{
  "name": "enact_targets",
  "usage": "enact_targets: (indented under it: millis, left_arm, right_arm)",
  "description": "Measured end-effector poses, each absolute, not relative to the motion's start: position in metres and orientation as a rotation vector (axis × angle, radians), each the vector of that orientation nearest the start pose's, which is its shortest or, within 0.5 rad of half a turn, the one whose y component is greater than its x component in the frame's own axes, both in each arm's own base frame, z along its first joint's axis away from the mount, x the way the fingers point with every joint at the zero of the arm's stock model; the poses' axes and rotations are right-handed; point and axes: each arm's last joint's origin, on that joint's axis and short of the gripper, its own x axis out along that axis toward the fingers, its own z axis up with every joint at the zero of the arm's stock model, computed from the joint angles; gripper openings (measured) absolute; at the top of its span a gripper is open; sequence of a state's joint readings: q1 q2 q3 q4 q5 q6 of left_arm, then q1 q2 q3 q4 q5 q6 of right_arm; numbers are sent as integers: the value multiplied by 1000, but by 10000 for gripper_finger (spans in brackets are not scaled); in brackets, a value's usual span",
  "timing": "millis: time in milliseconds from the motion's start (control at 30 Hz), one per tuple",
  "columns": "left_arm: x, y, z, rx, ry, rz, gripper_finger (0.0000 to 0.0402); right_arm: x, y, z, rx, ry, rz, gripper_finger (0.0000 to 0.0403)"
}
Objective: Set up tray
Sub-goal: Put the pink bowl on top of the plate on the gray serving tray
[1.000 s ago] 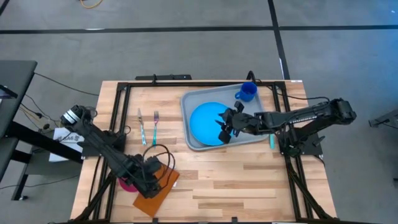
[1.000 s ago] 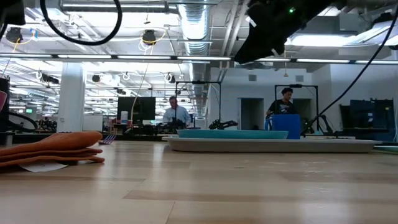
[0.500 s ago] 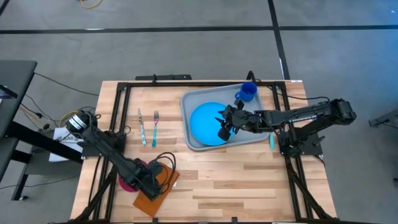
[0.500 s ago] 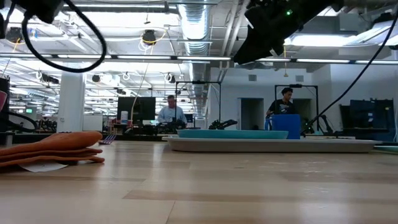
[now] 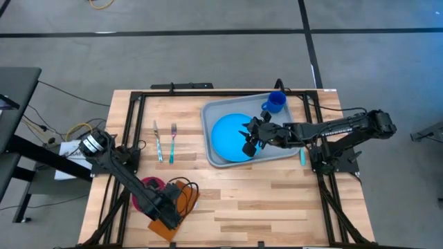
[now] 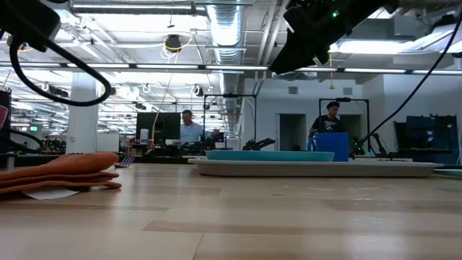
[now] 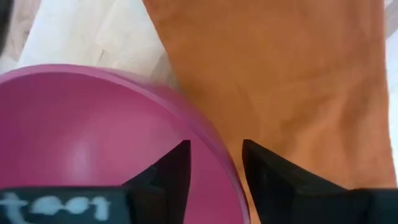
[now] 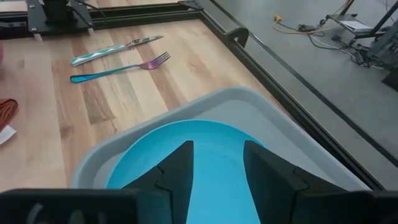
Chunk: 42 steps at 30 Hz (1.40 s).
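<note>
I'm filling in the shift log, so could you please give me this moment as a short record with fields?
tray: pale grey-blue tray at the table's far right
on tray: blue plate, blue mug
off tray: knife, fork, pink bowl, orange napkin
left pincer: astride the pink bowl's rim, beside the napkin
right pincer: open, above the blue plate, holding nothing

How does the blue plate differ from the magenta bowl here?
The blue plate is flat and lies inside the tray; the magenta bowl is deeper and sits on the bare table beside the orange napkin. The plate looks wider. Both are round.
</note>
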<state>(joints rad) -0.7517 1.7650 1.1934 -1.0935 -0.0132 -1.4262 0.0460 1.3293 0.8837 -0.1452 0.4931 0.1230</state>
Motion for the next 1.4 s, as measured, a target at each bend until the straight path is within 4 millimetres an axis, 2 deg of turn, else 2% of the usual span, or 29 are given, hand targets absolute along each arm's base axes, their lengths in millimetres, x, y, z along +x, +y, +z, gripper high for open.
enact_targets:
  millis: [200, 333, 533, 633, 733, 867, 1033, 1133, 1267, 1400]
  left_arm:
    - [221, -203, 186, -446, 1585, 582, 14]
    - [226, -199, 202, -409, 1610, 586, 5]
    - [244, -186, 255, -227, 1542, 560, 2]
    - [254, -170, 281, -89, 1490, 551, 2]
    - [269, -152, 291, 17, 1455, 480, 1]
    - [298, -119, 290, 101, 1386, 410, 1]
    - [340, -79, 286, 172, 1195, 303, 1]
    - [359, -55, 286, 230, 1087, 231, 0]
    - [379, -25, 293, 239, 948, 145, 0]
    - [396, -4, 281, 251, 908, 95, 0]
  right_arm:
    - [282, -1, 256, -41, 545, -469, 133]
    - [282, -1, 256, -42, 546, -468, 130]
    - [280, 11, 257, -56, 546, -427, 128]
    - [280, 19, 256, -67, 554, -400, 128]
    - [277, 26, 254, -92, 581, -376, 127]
    - [270, 32, 253, -149, 634, -343, 127]
    - [246, 38, 253, -63, 750, -371, 127]
    - [229, 41, 254, -5, 788, -474, 127]
    - [212, 46, 250, -22, 813, -630, 127]
    - [201, 52, 245, -7, 846, -690, 127]
